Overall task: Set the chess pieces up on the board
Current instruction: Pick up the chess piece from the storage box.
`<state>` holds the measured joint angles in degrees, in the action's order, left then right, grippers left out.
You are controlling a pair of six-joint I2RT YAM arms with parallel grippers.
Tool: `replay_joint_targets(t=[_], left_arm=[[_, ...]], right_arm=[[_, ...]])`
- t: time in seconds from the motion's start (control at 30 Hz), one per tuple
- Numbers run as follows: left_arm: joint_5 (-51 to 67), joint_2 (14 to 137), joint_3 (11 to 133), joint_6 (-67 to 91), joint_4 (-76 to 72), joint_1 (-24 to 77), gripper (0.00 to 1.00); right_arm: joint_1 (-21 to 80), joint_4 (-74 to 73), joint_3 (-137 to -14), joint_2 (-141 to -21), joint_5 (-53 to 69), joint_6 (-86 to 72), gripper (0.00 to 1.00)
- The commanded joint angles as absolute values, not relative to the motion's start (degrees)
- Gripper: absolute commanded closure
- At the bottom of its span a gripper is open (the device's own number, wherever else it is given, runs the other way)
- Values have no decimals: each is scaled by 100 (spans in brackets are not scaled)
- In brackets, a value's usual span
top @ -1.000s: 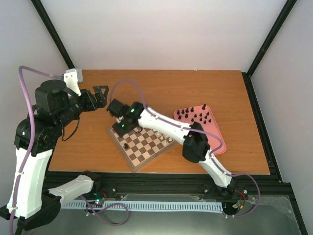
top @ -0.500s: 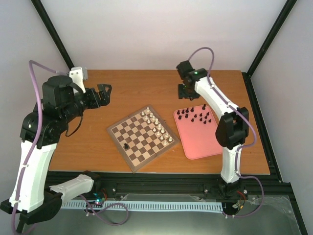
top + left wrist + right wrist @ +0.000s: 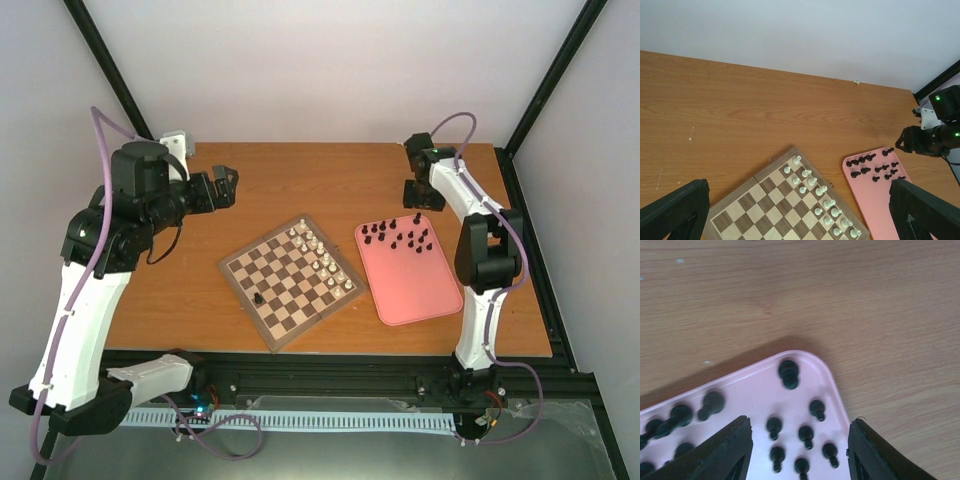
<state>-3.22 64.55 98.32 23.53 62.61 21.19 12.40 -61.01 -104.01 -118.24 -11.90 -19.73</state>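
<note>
Hovering the right end effector (image 3: 799,437) wide and empty over chess pieces (image 3: 789,374) sitting in the pink tray (image 3: 750,395) beside the board (image 3: 290,282), holding the left end effector (image 3: 229,182) wide above the bench (image 3: 300,185).

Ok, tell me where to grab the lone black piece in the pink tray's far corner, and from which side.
Probably pinch the corner piece just below its round head, coming straight down. It looks upright and stands apart from the other pieces, so the right hand's open fingers have room either side.
</note>
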Motion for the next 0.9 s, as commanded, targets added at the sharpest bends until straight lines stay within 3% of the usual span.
replay_joint_targets(t=[0.0,0.87], left_arm=[[-398,6528,10017,2249,6226,2101,0],[-557,6907,9537,2509,5884,2101,0]], right_arm=[[1025,-5875,-10262,-11957,-1106,-1829,47],[1354,-5478,-9928,-11819,-215,-1153,53]])
